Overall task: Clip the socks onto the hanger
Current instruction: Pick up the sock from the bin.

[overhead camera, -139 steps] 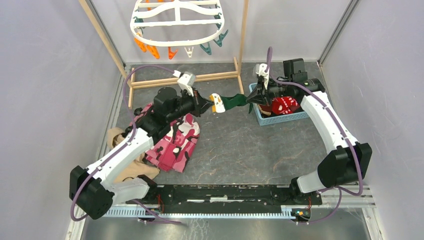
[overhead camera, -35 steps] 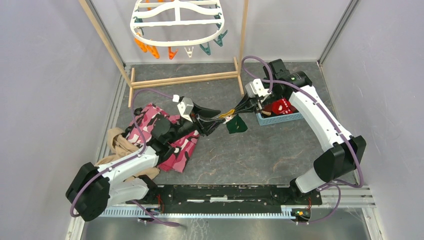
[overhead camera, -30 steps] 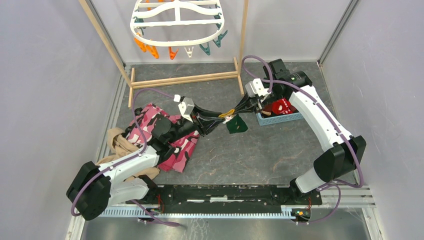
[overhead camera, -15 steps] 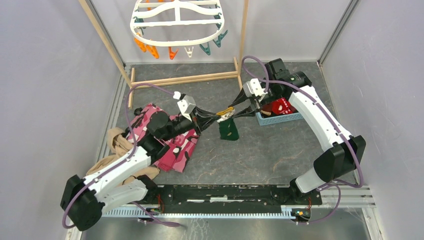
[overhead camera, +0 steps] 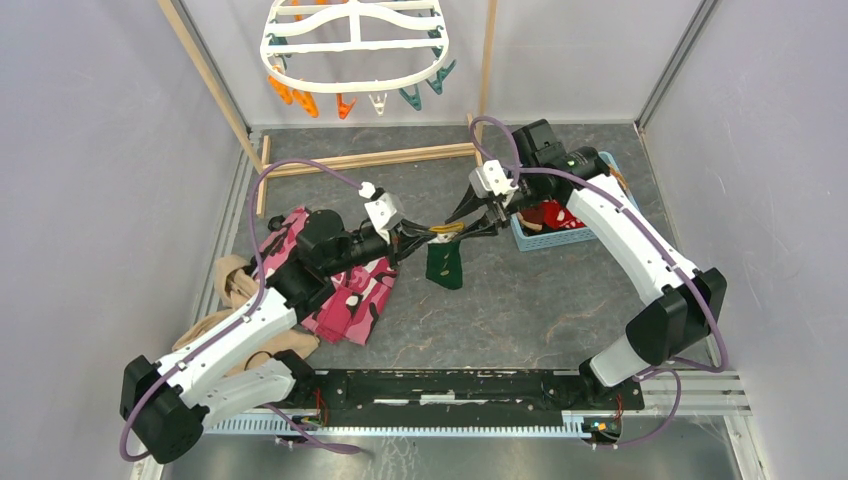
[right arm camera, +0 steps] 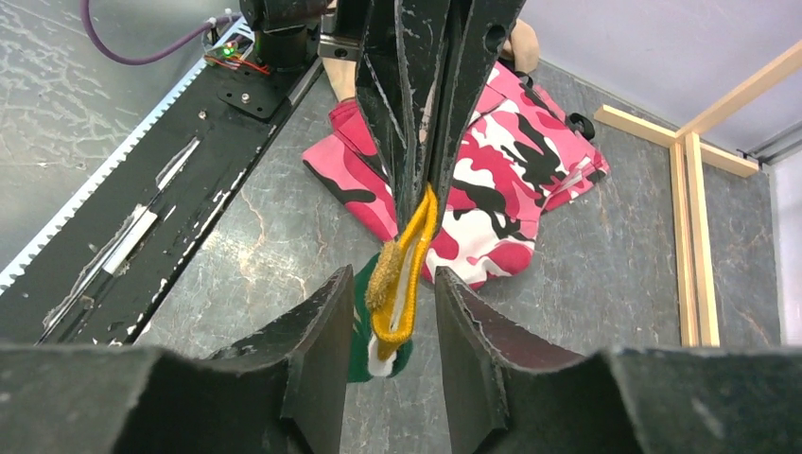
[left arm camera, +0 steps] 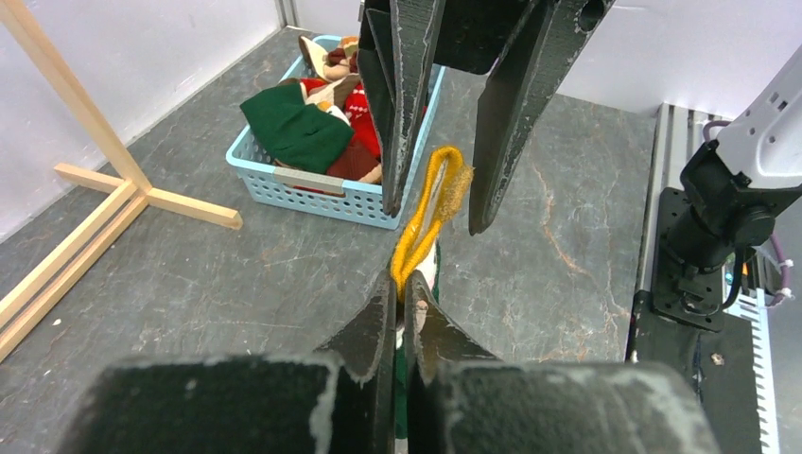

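A dark green sock with a yellow cuff hangs over the floor mat between the two arms. My left gripper is shut on the cuff's near end, and the sock's green body drops below its fingers. My right gripper is open, one jaw on each side of the cuff's far end, with gaps on both sides. More socks, red and green, lie in the blue basket. The white hanger with orange, teal and white clips hangs at the back, far from both grippers.
A pink camouflage garment and a tan cloth lie on the mat under the left arm. The wooden stand's base bar and upright poles frame the hanger. Grey walls close in both sides.
The left gripper has shut on the sock's yellow cuff and the right gripper has opened off it. The right gripper has shifted left, and the sock now hangs straight down.
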